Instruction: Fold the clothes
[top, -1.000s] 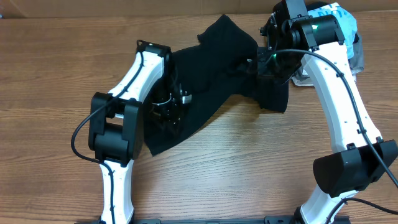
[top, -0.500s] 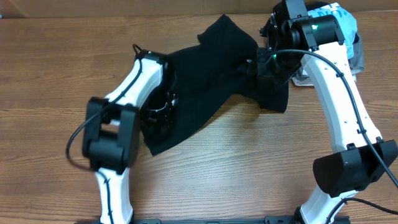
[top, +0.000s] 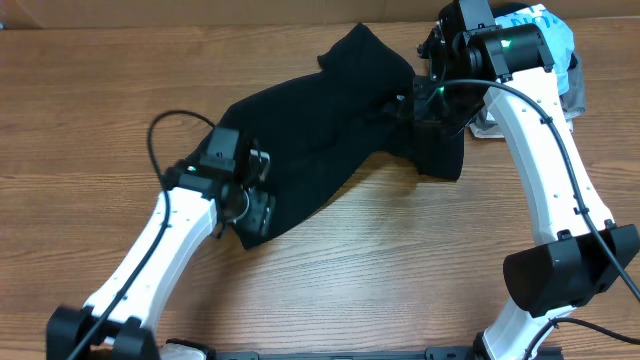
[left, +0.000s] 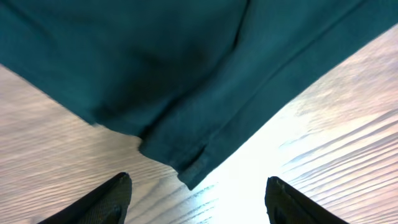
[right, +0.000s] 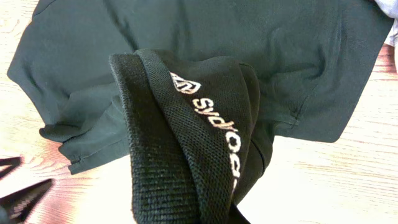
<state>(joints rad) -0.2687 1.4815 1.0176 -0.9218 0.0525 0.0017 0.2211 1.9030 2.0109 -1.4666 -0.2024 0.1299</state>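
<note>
L arm (top: 160, 240) is seen stretched from the near-left corner toward mid-surface, wrist tipped down, L gripper (left: 199, 200) held w/ fingers (left: 112, 194) spread wide. R arm (top: 545, 150) is arched from the near-right corner to the far edge, R gripper (top: 432, 100) clamped on the clothes (top: 320, 140).

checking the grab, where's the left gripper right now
In the overhead view the left gripper is left of centre, open at the lower-left corner of the black garment.
</note>
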